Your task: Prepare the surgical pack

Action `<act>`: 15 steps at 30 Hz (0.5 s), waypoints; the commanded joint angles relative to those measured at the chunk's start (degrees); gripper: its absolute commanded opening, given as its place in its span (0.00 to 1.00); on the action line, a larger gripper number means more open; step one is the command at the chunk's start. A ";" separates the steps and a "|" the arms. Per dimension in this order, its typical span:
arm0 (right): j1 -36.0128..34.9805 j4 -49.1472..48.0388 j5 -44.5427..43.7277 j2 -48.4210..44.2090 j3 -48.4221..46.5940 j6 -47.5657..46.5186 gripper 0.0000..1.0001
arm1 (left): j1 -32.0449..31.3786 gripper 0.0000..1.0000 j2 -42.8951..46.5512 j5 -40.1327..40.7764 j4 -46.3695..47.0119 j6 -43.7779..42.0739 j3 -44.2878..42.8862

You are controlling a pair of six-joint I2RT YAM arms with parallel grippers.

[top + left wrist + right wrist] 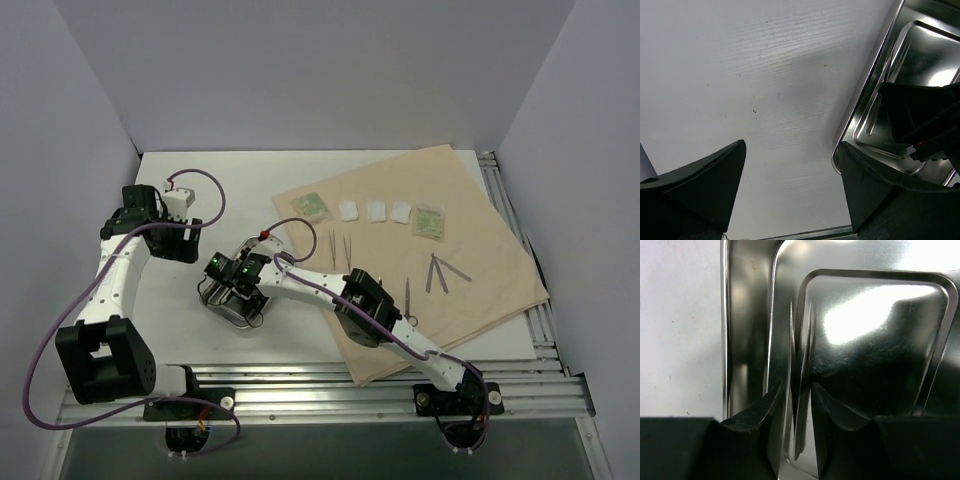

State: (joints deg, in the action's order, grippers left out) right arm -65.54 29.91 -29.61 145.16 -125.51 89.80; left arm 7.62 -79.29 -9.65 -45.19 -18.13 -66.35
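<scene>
The steel tray (222, 312) sits on the white table left of the tan cloth (480, 250). My right gripper (237, 280) reaches into the tray (880, 340) and is partly open over thin metal tweezers (801, 355), which point away along the tray floor. My left gripper (190, 245) is open and empty over bare table, its right finger (875, 190) beside the tray's corner (860, 125). On the cloth lie two green packets (311, 205), three white gauze squares (376, 211), more tweezers (340, 246) and small scissors (408, 298).
Two more metal instruments (440, 272) lie on the cloth's right part. A metal rail (330, 385) runs along the near edge, holding both arm bases. Grey walls close in the table on three sides.
</scene>
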 commanded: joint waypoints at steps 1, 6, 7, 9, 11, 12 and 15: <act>0.59 2.70 -1.86 -0.05 0.88 0.73 0.24 | 0.38 0.84 1.24 -0.72 2.30 -0.15 -0.27; 0.59 2.35 -2.29 -0.84 0.97 0.12 0.24 | 0.38 0.84 1.85 -0.72 2.30 -0.24 -0.28; 0.50 1.91 -2.73 -1.19 0.97 -0.41 0.24 | 0.38 0.84 1.85 -0.72 2.30 -0.15 -0.27; 0.24 0.59 -3.96 -2.69 0.97 -2.78 0.24 | 0.38 0.84 1.94 -0.81 2.21 -0.33 -0.36; -0.64 0.24 -6.86 -4.70 0.97 -4.27 0.24 | 0.38 0.84 1.86 -0.81 2.12 -0.33 -0.45; -0.90 0.32 -7.83 -5.58 1.23 -5.33 0.24 | 0.38 0.84 1.85 -0.90 2.04 -0.41 -0.54; -2.31 -1.86 -12.65 -10.15 3.60 -9.09 0.24 | 0.38 0.84 1.77 -1.07 1.95 -0.59 -0.71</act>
State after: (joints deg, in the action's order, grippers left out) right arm -66.08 28.25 -33.76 143.65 -123.68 84.99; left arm 7.62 -79.26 -9.67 -45.17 -18.22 -66.35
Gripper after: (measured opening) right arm 0.244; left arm 0.840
